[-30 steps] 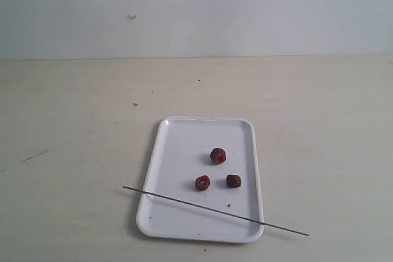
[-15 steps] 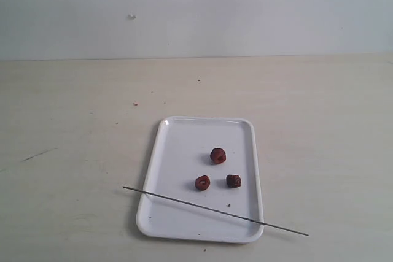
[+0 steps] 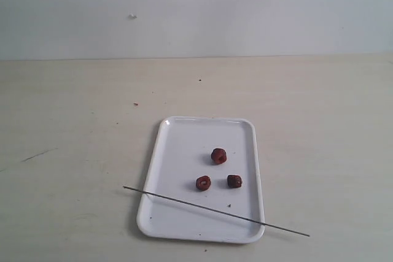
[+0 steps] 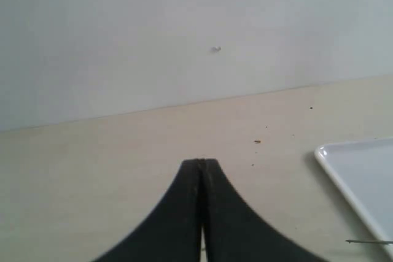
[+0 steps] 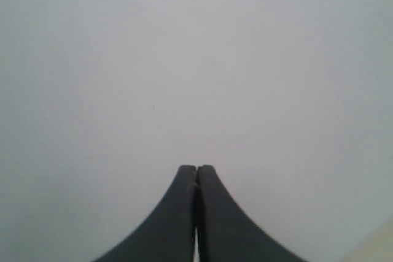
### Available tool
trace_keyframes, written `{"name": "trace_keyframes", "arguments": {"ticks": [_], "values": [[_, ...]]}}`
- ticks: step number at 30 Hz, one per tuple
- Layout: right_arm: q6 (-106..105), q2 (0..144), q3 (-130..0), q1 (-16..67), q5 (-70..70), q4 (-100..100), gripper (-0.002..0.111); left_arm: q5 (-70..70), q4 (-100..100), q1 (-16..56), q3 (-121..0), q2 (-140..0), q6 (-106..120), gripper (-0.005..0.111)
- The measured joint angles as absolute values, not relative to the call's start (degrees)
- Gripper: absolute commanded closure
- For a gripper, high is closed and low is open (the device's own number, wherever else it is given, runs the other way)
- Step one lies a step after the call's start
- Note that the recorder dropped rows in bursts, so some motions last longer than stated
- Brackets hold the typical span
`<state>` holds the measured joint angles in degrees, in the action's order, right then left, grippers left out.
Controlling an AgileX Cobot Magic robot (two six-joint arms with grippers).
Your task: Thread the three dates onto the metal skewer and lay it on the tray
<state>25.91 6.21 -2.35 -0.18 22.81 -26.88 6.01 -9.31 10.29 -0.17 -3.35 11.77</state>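
The left tool (image 4: 201, 164) was clenched shut on nothing, its black jaws pressed together with the bench (image 4: 92, 170) stretching ahead. Its wrist camera caught only a corner of the white tray (image 4: 359, 176) and one end of the metal skewer (image 4: 368, 241) just beside the rim. The right tool (image 5: 196, 169) was likewise closed and empty, and its camera gave little but blank wall (image 5: 184, 59). Only the exterior view showed the whole job, though neither tool appeared in it. There the three dates (image 3: 218, 156) sat loose near the tray's middle, one farther back and two side by side nearer the skewer, none touching. The skewer lay slantwise across the tray's near end, both ends overhanging the bench. I judged the rod light, stiff and slick, best pinched at an overhanging end where there looked to be clearance beneath. The dates looked soft, wrinkled and likely to roll or squash, so they wanted a gentle grip across the sides, leaving two faces free for the point.
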Motion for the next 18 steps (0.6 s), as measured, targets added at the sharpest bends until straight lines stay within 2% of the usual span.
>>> {"name": "trace_keyframes", "arguments": {"ticks": [4,8,13,18], "values": [[4.12,16.18,-13.08,-0.18,9.4,-28.69,0.108,6.01,-9.31,10.29,-0.17,-3.35,11.77,0.107],[-8.21,30.81,-27.23,-0.18,0.0,-28.8,0.108,6.01,-9.31,10.29,-0.17,-3.35,11.77,0.107],[-11.9,48.71,-44.99,-0.18,-13.52,-23.8,0.108,6.01,-9.31,10.29,-0.17,-3.35,11.77,0.107],[-5.49,64.81,-61.87,-0.18,-30.02,-6.13,0.108,6.01,-9.31,10.29,-0.17,-3.35,11.77,0.107]]}}
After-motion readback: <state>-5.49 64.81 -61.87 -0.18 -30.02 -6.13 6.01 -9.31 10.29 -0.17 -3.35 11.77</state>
